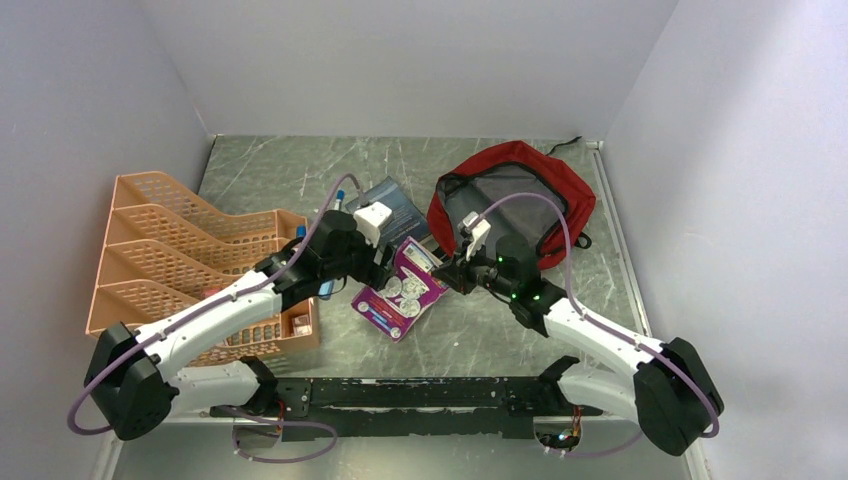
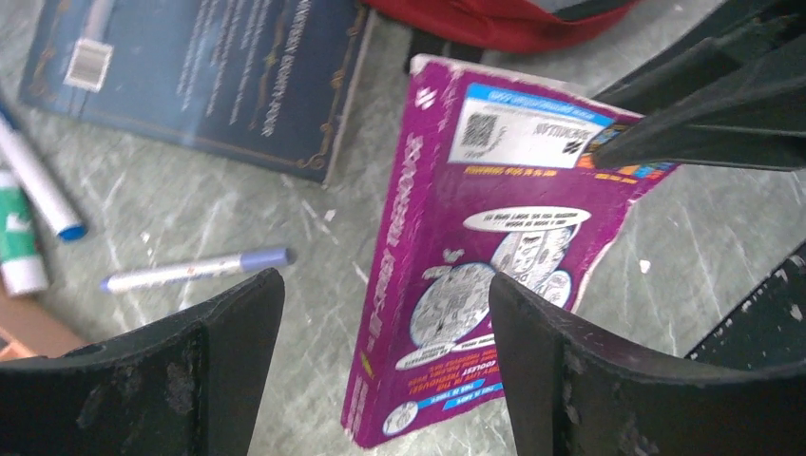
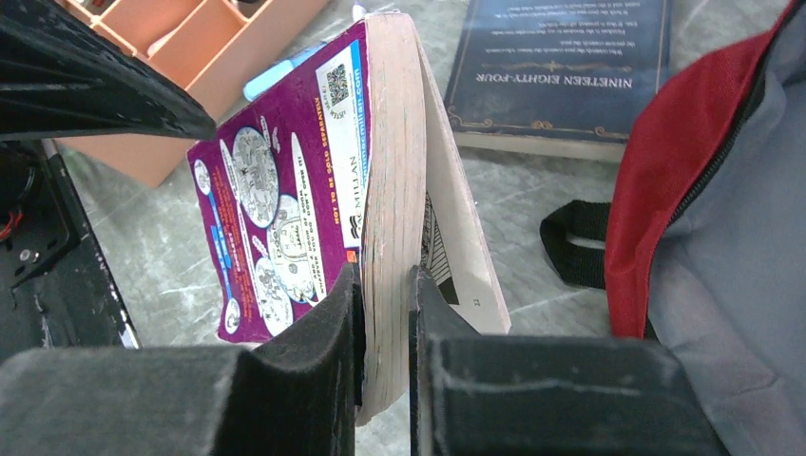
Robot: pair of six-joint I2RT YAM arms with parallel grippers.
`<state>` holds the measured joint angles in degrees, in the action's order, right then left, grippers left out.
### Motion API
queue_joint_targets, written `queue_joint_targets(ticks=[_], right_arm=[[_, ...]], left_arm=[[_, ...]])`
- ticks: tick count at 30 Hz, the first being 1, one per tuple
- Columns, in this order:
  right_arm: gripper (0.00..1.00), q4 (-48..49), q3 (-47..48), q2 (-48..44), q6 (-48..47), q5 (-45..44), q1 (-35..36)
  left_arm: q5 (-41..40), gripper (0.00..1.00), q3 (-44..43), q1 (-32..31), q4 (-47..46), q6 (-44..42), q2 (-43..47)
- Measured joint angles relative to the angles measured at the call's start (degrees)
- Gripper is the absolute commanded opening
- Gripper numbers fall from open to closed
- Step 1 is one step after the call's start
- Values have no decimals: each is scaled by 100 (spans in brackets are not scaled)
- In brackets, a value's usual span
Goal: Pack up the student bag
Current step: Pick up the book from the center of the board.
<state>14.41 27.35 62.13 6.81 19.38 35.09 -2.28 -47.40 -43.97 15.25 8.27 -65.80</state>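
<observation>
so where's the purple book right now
The purple book is mid-table in the top view, pinched by the right pincer, between the red bag and the orange organiser.

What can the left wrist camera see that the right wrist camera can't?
Only the left wrist view: the left fingers spread wide and gripping nothing, plus a thin pen and a green-and-white tube lying on the table. Both: the right fingers pinched on the page edge of the purple book, the book itself, the dark blue book and the red bag.
</observation>
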Motion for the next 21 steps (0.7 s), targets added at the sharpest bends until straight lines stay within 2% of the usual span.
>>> queue_joint_targets(ticks=[9,12,15,16,18,19,21], right_arm=[[0,522,-348,-433,-284,411,70],[0,605,-446,-570,-332,448,79],[0,680,-492,-623,-385,485,96],[0,682,-492,-627,-411,490,103],[3,673,-496,-627,-452,466,101],[5,656,-496,-627,-476,435,98],[10,614,-494,-627,-529,350,92]], left_arm=[[1134,81,-101,33,-107,-807,-706],[1453,75,-101,63,-98,-916,-828],[1731,52,-101,92,-103,-964,-848],[1832,41,-101,101,-101,-981,-848],[2037,11,-101,120,-87,-1025,-848],[2173,6,-103,149,-87,-1016,-850],[2463,5,-151,181,-59,-1064,-857]])
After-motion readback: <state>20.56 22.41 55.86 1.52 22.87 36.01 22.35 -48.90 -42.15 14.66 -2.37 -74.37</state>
